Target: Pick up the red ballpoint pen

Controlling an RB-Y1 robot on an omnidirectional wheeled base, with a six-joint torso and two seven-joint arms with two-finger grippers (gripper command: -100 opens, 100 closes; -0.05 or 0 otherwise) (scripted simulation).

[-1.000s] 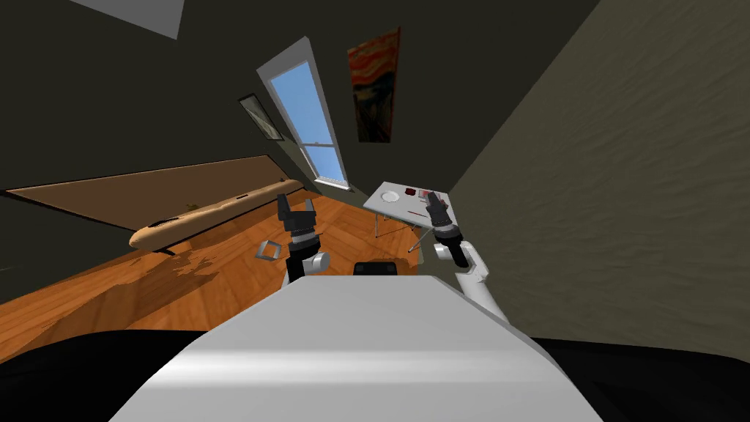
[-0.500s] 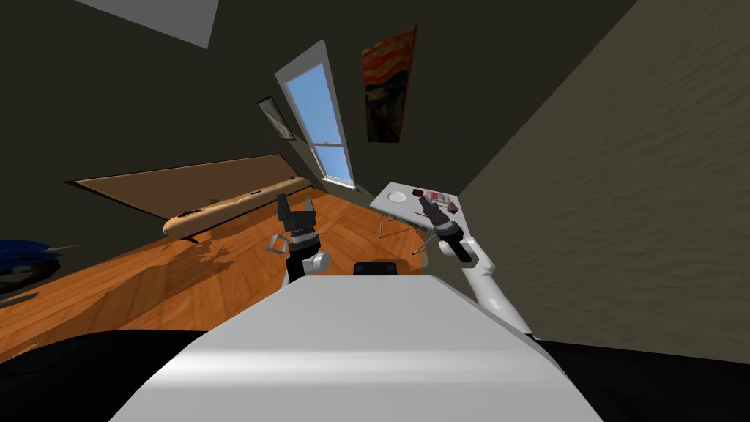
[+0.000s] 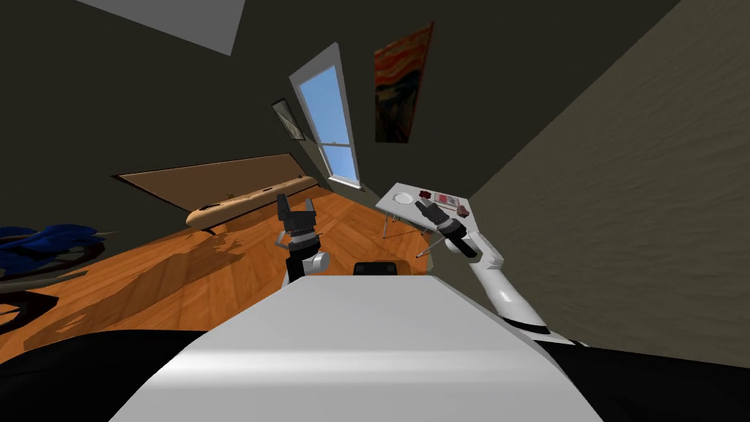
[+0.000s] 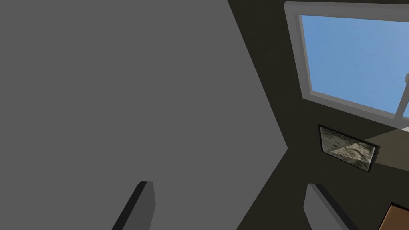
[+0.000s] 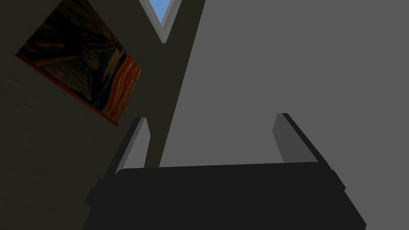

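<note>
Pen, head view: was too small to pick out among the little things on the white table.
Right gripper, head view: was in front of the table, still short of it, fingers apart.
Left gripper, head view: was well away from the table, above the wood floor, fingers apart.
Left wrist view: fingers stood wide apart, holding nothing.
Right wrist view: fingers stood wide apart, holding nothing.

Right gripper in front of a white table
It is raised, still short of the table's near edge; a white plate and small red things lie on the table. The left gripper, fingers spread, stands raised well to the table's left, over the wood floor. A window rises behind the table.
</note>
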